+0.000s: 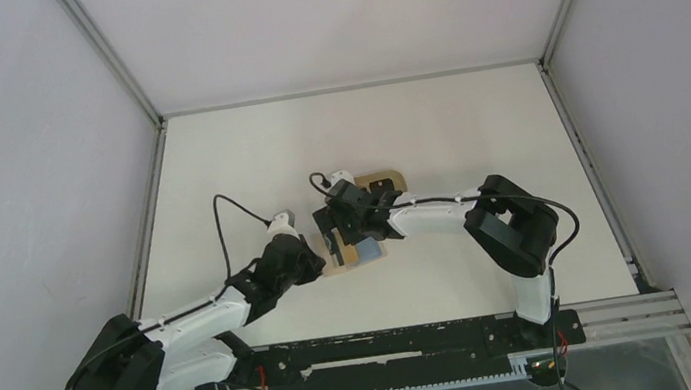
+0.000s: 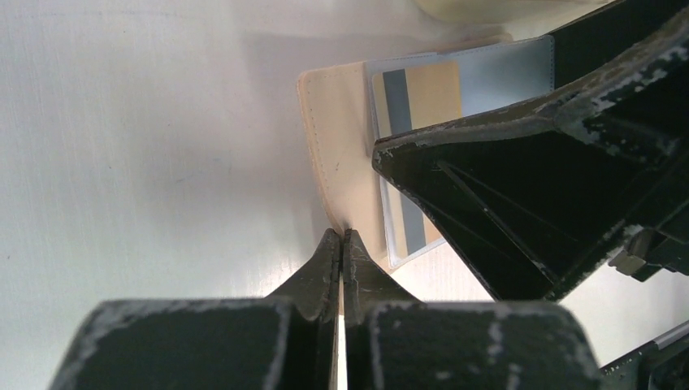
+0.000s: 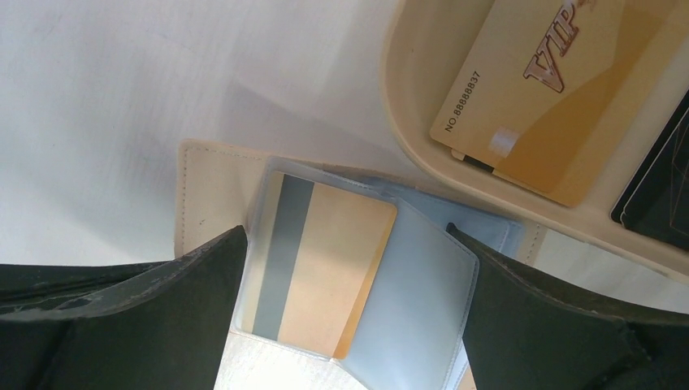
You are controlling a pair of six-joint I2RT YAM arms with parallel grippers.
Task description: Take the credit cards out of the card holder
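The beige card holder (image 3: 199,195) lies open on the table, its clear plastic sleeves (image 3: 422,301) fanned out. One tan credit card (image 3: 325,260) with a dark stripe sits inside a sleeve. My right gripper (image 3: 348,236) hangs open over it, one finger on each side of the sleeves. My left gripper (image 2: 343,236) is shut on the card holder's (image 2: 337,146) left edge. The striped card (image 2: 431,93) also shows there, partly behind the right gripper's finger (image 2: 528,187). From above, both grippers (image 1: 318,262) (image 1: 338,241) meet at the card holder (image 1: 366,253).
An oval tan wooden tray (image 3: 406,106) lies just beyond the card holder, holding a gold VIP card (image 3: 520,106) and a black card (image 3: 658,195). The tray (image 1: 385,180) sits mid-table. Metal rails and grey walls border the white table (image 1: 474,128).
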